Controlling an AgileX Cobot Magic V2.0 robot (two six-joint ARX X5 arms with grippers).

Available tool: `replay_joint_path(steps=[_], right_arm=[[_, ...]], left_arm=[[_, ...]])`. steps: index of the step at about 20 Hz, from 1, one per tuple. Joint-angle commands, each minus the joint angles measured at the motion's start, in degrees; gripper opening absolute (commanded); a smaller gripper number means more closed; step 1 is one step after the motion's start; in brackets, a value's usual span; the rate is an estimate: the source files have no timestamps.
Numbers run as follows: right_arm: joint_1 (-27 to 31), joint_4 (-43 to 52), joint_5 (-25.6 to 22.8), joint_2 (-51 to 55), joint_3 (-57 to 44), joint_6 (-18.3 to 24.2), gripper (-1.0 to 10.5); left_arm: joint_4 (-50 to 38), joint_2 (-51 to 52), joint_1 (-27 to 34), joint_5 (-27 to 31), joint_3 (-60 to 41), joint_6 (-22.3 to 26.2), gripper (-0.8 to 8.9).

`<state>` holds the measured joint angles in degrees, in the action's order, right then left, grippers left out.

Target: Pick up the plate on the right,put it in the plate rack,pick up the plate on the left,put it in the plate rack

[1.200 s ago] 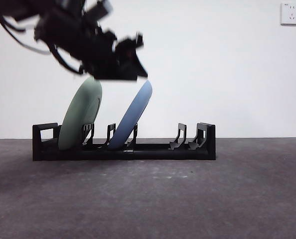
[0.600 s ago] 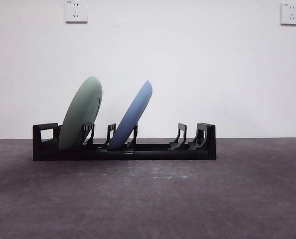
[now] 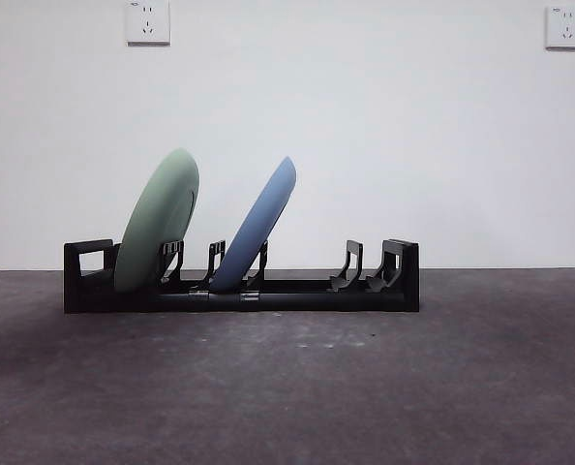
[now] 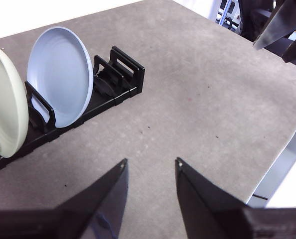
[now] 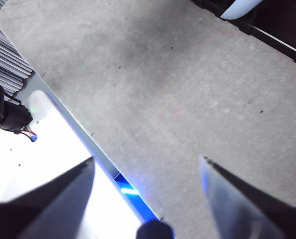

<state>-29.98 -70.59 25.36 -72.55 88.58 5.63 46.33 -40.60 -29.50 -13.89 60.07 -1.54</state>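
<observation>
While both arms are hanging clear of the rack, the left gripper (image 4: 150, 167) is holding its two black jaws apart with nothing between them, above bare grey table (image 4: 203, 109) on the near side of the rack. The right gripper (image 5: 148, 167) is spreading its jaws wide, also gripping nothing, over the table's edge, where a white surface with a thin blue line is showing beyond the rim. Neither gripper is showing in the front view.

Outward from the jaws, the long low black plastic plate rack (image 3: 297, 291) is sitting on the table, running left to right across the front view, with blocky ends and upright slotted dividers. The round pale green plate (image 3: 159, 218) is standing on edge in the slot nearest the rack's left end, leaning to the right with its rim resting against a divider. The round light blue plate (image 3: 260, 221) is standing in the next slots to the right, tilted more steeply the same way, and is not touching the green one. The right half of the rack is holding no plates. In the left wrist view both plates (image 4: 6, 102) (image 4: 61, 74) are facing the camera side by side in the rack (image 4: 123, 69).

Behind, a white wall is carrying two white sockets (image 3: 147, 21) (image 3: 565, 26).
</observation>
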Motion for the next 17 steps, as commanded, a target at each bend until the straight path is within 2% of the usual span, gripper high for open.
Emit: replay_joint_path(steps=[1, 3, 4, 5, 6, 17], right_arm=[[-0.1, -0.1, 0.2, 0.1, -0.9, 0.9, 2.1], [-0.1, -0.2, 0.2, 0.1, -1.6, 1.1, 1.5], [-0.1, -0.5, 0.2, 0.1, -2.0, 1.6, 1.0], [-0.1, -0.6, 0.2, 0.1, -2.4, 2.1, 0.4], [-0.1, -0.7, 0.2, 0.1, -2.7, 2.2, -0.2], [0.0, 0.9, -0.9, 0.1, -2.7, 0.8, 0.0]], left_arm=[[0.0, -0.5, -0.2, 0.0, -0.2, -0.3, 1.56], [0.0, -1.1, -0.2, 0.0, -0.2, -0.3, 1.51], [0.0, -1.4, -0.2, 0.0, -0.2, -0.3, 0.93], [0.1, -1.5, -0.2, 0.0, -0.2, -0.3, -0.1], [0.1, -1.7, -0.2, 0.0, -0.2, -0.3, -0.07], [0.4, -2.1, -0.2, 0.4, -0.2, -0.2, -0.04]])
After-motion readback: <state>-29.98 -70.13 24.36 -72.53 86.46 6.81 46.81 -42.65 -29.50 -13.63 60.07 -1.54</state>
